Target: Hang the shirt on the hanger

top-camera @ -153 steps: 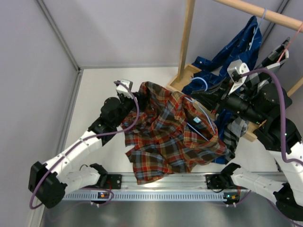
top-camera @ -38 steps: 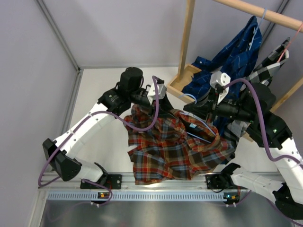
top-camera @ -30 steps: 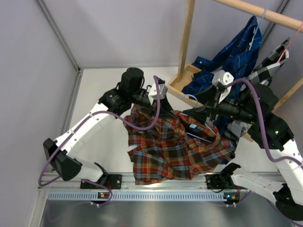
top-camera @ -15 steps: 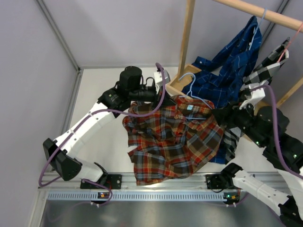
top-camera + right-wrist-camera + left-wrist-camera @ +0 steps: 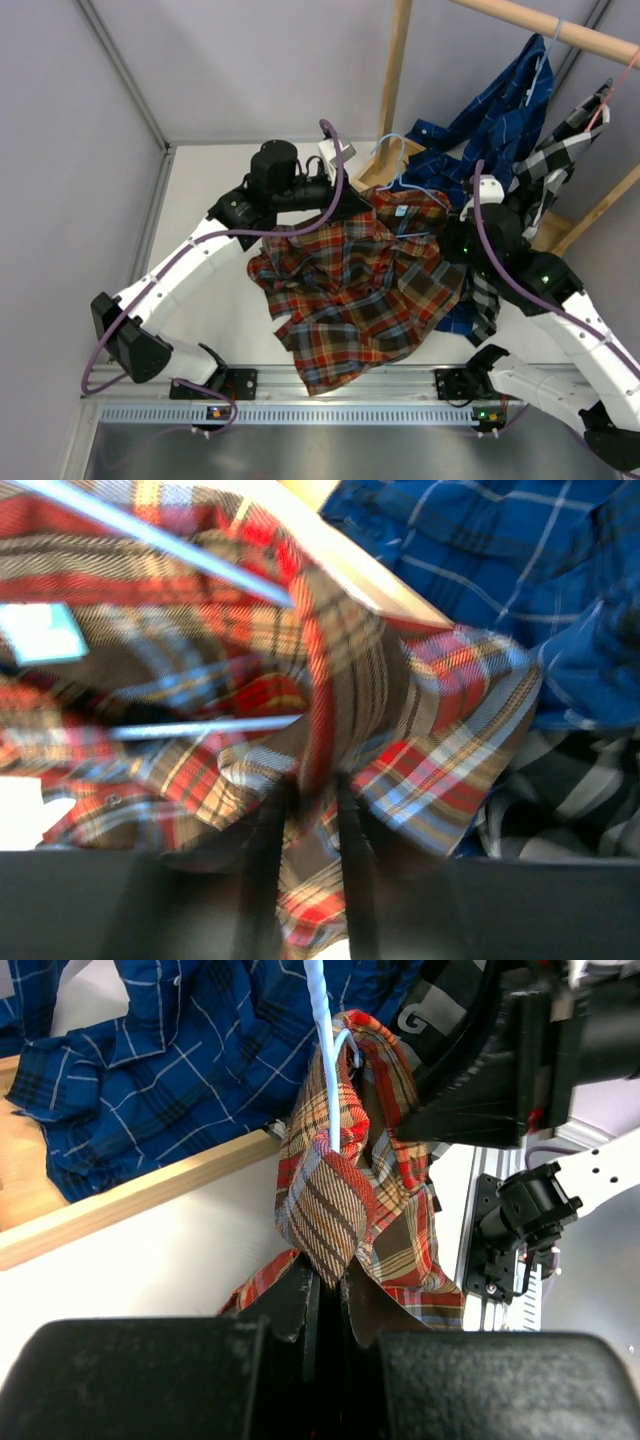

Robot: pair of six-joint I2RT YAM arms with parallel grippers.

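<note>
The plaid shirt (image 5: 350, 290) hangs bunched between both arms above the white table, its collar up by the rack. The light-blue hanger (image 5: 392, 165) sits inside the collar with its hook sticking out on top. In the left wrist view its wire (image 5: 318, 1020) runs down into a fold of the shirt (image 5: 335, 1180). My left gripper (image 5: 328, 1278) is shut on that fold. My right gripper (image 5: 310, 795) is closing on a shirt (image 5: 400, 710) edge at the right shoulder, with hanger wires (image 5: 200, 728) just above it. In the top view the left gripper (image 5: 350, 203) and right gripper (image 5: 455, 232) flank the collar.
A wooden rack post (image 5: 398, 60) and rail (image 5: 560, 30) stand at the back right. A dark blue shirt (image 5: 500, 110) and a black-and-white check shirt (image 5: 555, 160) hang there. The rack's wooden base (image 5: 120, 1200) lies close below the collar. The arms' mounting rail (image 5: 330, 405) runs along the near edge.
My right arm swung right and down to the shirt's right shoulder and is closing on the cloth. The shirt and hanger shifted toward the rack. The left gripper took hold of the shirt.
</note>
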